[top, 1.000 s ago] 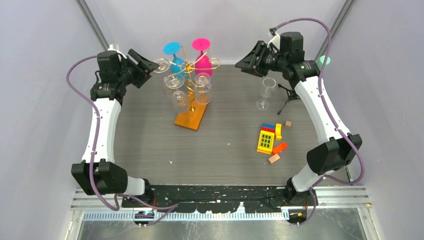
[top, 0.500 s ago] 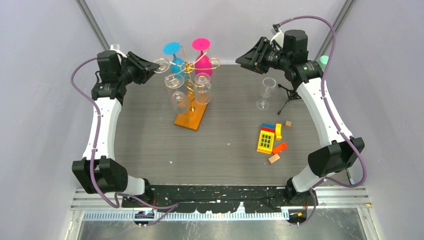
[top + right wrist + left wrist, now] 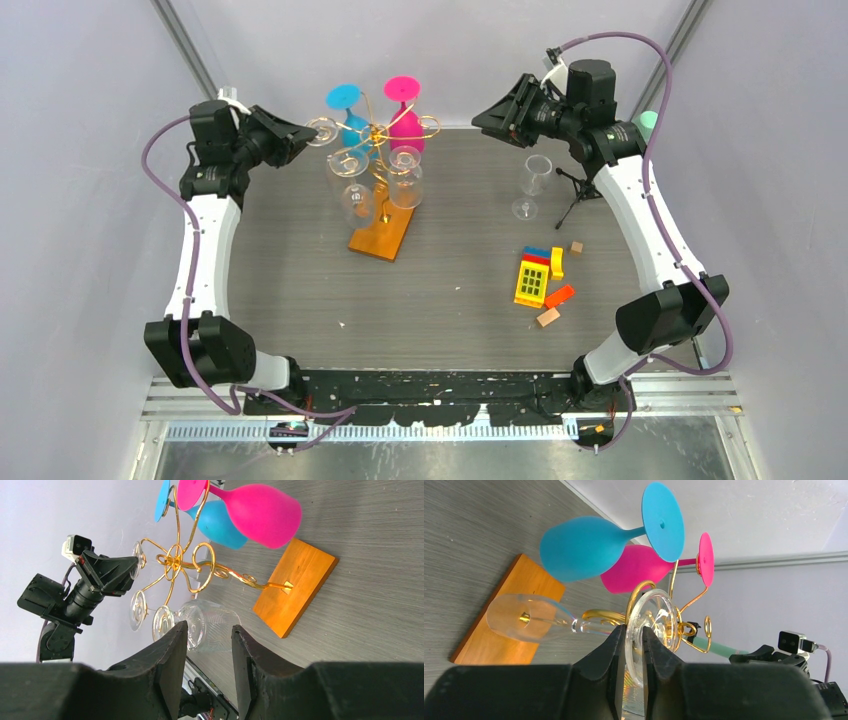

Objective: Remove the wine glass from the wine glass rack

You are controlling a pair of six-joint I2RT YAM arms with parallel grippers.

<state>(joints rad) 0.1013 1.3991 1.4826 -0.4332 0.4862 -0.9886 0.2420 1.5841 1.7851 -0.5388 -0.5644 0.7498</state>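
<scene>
The wine glass rack (image 3: 378, 135) is a gold wire stand on an orange-brown wooden base (image 3: 381, 236), at the table's back centre. Blue, pink and clear glasses hang on it upside down. My left gripper (image 3: 307, 133) is shut on the round foot of a clear wine glass (image 3: 549, 622) that hangs on the rack's left scroll arm. In the left wrist view the jaws (image 3: 634, 632) pinch the foot's rim, with the gold wire (image 3: 676, 625) just behind it. My right gripper (image 3: 482, 118) is open in the air to the right of the rack, holding nothing (image 3: 209, 627).
A clear glass (image 3: 533, 180) stands upright on the table at the back right. A small black tripod (image 3: 575, 195) with a mint-green tip is beside it. Coloured toy blocks (image 3: 540, 278) lie at the right.
The left jaws have closed onto the clear glass's foot. The right arm rose slightly earlier on and has since held still.
</scene>
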